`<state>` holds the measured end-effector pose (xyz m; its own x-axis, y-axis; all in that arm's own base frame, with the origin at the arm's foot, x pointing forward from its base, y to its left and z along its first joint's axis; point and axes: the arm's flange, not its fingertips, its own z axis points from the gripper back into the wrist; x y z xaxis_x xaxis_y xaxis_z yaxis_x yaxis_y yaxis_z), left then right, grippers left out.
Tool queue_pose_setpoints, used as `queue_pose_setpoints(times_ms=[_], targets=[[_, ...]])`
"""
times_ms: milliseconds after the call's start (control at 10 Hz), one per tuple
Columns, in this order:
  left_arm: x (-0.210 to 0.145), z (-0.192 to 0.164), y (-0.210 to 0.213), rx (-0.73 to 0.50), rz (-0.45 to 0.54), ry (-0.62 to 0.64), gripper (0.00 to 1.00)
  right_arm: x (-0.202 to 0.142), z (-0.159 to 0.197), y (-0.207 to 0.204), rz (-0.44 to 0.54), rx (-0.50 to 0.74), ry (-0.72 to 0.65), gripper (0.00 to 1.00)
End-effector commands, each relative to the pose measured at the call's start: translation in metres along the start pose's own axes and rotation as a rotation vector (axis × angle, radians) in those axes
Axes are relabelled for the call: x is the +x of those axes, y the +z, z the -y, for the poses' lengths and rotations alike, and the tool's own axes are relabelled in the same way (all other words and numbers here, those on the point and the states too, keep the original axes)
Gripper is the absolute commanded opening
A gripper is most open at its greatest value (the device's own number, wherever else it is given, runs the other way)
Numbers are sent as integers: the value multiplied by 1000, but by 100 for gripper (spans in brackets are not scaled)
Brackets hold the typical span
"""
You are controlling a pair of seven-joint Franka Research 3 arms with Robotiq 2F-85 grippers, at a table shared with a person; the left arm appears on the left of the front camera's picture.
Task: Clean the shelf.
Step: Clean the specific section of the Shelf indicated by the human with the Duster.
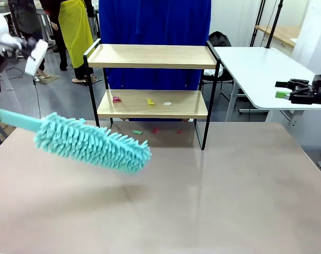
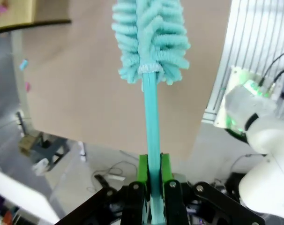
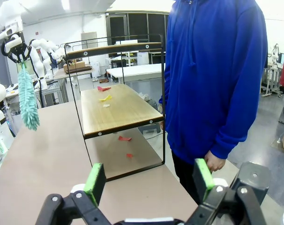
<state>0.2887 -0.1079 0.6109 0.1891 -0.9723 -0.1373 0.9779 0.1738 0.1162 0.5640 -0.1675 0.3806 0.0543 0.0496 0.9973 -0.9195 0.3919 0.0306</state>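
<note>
Small two-tier shelf (image 1: 152, 79), two light wooden boards in a thin black metal frame, stands at the far middle of the beige table (image 1: 213, 201). Its lower board carries three paper scraps: a pink scrap (image 1: 116, 98) toward the shelf's left end, a yellow scrap (image 1: 150, 101) near the middle, a white scrap (image 1: 167, 103) just right of that. On the table under the shelf lie a green scrap (image 1: 137, 132) and a red scrap (image 1: 155, 129). Left gripper (image 2: 153, 168): green pads pressed together on the flat teal handle of a fluffy teal chenille duster (image 1: 91, 143). The duster head hangs above the table, in front of the shelf and to its left, apart from it, its tip well short of the shelf. Right gripper (image 3: 149, 180): fingers spread wide, nothing between them, well off to the shelf's right. A person in a blue hooded top (image 3: 217, 70) stands just behind the shelf.
</note>
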Motion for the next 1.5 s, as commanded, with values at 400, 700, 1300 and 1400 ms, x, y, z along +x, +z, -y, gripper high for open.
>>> queue_pose_setpoints(times_ms=[400, 700, 1300, 1400], targets=[[-1, 1, -45, -38, -132, -28, 13, 3, -1, -1, -11, -2, -6, 100], [1, 3, -44, -59, -115, -27, 13, 3, -1, -1, -11, -2, -6, 100], [1, 3, -44, -59, -115, -27, 13, 3, -1, -1, -11, -2, -6, 100], [1, 3, -44, -59, -115, -27, 13, 3, -1, -1, -11, -2, -6, 100]])
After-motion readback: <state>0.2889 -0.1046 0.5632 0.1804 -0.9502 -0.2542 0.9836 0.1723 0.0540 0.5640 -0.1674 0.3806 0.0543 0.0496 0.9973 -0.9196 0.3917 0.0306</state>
